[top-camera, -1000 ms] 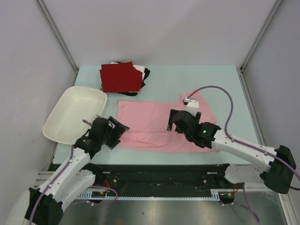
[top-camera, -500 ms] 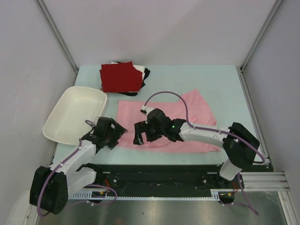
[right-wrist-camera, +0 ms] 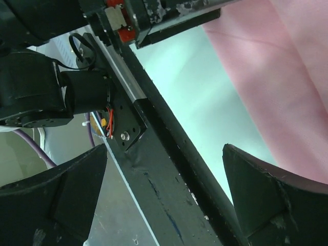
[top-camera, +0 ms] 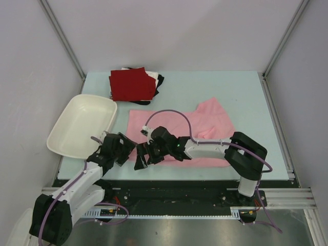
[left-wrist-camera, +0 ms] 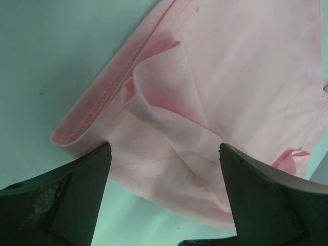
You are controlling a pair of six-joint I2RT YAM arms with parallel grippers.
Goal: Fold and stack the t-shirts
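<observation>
**Both grippers open at the pink shirt's near-left corner: the next fold is not yet begun**

My left gripper [left-wrist-camera: 165, 151] has its fingers spread wide and holds nothing. Directly beneath it, between the two fingers, lies the rumpled corner of the pink t-shirt [left-wrist-camera: 246, 77], with a small flap turned back on itself beside the doubled hem. From there the rest of the shirt spreads away ahead of the gripper across the desk [top-camera: 205, 87]. Whether my fingertips touch the cloth I cannot tell.

My right gripper [right-wrist-camera: 165, 154] is also wide apart and empty. It sits just beside my left gripper [top-camera: 125, 147]. Under it I see bare desk and the black rail [right-wrist-camera: 154, 133] at the desk's near edge, and the pink cloth lies off beyond one finger rather than between the two.

The folded dark red t-shirt [top-camera: 132, 84], with white [top-camera: 152, 75] and black [top-camera: 160, 81] ones under it, lies well ahead of both grippers. The white tub [top-camera: 66, 120] is just outboard of my left one.

I judge this to be the grasp before the next fold. The left gripper needs to drop and close on that corner, taking every layer. The right gripper [top-camera: 141, 156] must first shift over the hem, minding how close the two grippers are.
</observation>
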